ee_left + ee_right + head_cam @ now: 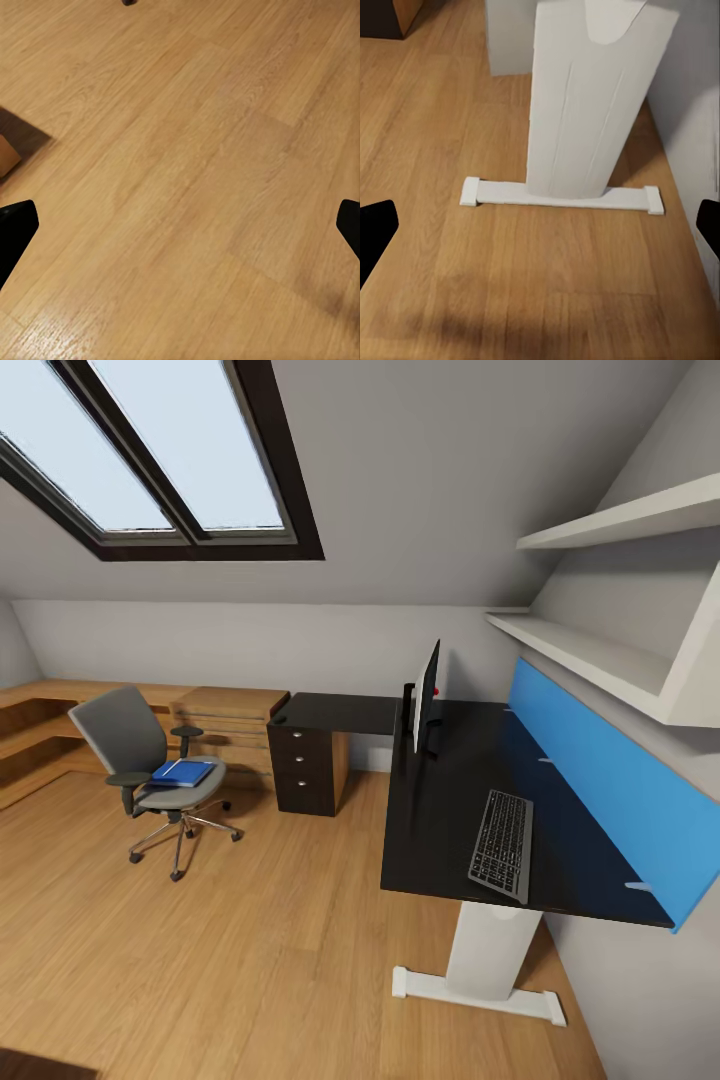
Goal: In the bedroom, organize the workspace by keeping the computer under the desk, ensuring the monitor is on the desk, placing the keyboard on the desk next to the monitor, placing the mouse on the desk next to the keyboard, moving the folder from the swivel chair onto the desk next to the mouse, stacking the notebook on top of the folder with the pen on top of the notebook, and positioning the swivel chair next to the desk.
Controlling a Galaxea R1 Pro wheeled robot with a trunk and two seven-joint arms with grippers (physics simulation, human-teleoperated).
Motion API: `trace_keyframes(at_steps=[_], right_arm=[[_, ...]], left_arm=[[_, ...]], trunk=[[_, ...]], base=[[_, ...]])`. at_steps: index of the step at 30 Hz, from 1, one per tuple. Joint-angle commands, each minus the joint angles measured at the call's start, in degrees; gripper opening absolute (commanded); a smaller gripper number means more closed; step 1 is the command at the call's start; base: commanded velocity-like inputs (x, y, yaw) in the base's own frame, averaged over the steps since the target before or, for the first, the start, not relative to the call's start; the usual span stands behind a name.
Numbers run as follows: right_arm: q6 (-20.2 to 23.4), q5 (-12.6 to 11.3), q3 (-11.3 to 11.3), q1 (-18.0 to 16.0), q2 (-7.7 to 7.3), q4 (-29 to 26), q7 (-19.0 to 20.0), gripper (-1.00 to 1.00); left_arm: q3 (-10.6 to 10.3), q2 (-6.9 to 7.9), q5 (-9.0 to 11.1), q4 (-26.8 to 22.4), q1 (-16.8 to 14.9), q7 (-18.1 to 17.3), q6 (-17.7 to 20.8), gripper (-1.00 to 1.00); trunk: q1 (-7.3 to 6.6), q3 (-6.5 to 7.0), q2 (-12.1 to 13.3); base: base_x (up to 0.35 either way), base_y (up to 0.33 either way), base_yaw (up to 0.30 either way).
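The desk point(450, 810) with its glossy black top stands at the right in the head view. On it the monitor point(427, 698) shows edge-on at the far end, and the keyboard point(502, 846) lies near the front edge. Left of the desk, out on the floor, is the swivel chair point(128, 735) with the blue folder point(183, 773) on its seat. What lies on the folder is too small to tell. A pale grey box point(510, 37) behind the desk's white leg point(577, 97) may be the computer. The mouse and pen are out of view. My left gripper point(180, 229) and right gripper point(540, 232) hang open over the floor.
A black drawer unit point(308, 765) sits under the desk's far wing, with low wooden shelving point(60, 720) along the back wall. White wall shelves point(600, 650) and a blue panel point(590, 770) run above the desk's right side. Wooden floor point(250, 960) lies between chair and desk.
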Motion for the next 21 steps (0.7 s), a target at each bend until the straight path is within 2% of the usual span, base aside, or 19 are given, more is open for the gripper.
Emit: trace_keyframes(at_steps=[1, 5, 9, 16, 20, 21], right_arm=[[-0.18, -0.38, 0.54, -0.07, 0.02, 0.09, -0.20, 1.00], [2.08, -2.42, 0.28, -0.07, 0.02, -0.63, -0.40, 1.00], [7.60, -3.54, 0.22, -0.07, -0.01, -3.80, -0.43, 1.00], [23.15, -4.10, 0.18, -0.07, -0.49, -12.69, -0.45, 1.00], [31.34, -4.26, 0.12, -0.07, -2.10, -18.04, -0.41, 1.00], [34.60, -4.35, 0.08, -0.07, -2.96, -20.53, -0.40, 1.00]], left_arm=[[0.29, -0.02, -0.32, 0.02, -0.05, 0.15, -0.16, 1.00], [0.29, -0.02, -0.31, 0.02, -0.05, 0.14, -0.16, 1.00], [0.32, 0.02, -0.30, 0.02, -0.04, 0.14, -0.17, 1.00], [0.37, 0.13, -0.29, 0.02, -0.04, 0.14, -0.16, 1.00], [0.34, 0.15, -0.29, 0.02, -0.04, 0.14, -0.16, 1.00], [0.34, 0.15, -0.28, 0.02, -0.04, 0.14, -0.16, 1.00]], trunk=[[0.04, -0.13, -0.13], [0.04, -0.13, -0.13], [0.04, -0.13, -0.13], [0.04, -0.13, -0.13], [0.04, -0.13, -0.13], [0.04, -0.13, -0.13]], base=[[0.000, 0.000, 0.000], [0.000, 0.000, 0.000], [0.000, 0.000, 0.000], [-0.049, 0.000, 0.000], [-0.220, 0.000, 0.000], [-0.280, 0.000, 0.000]])
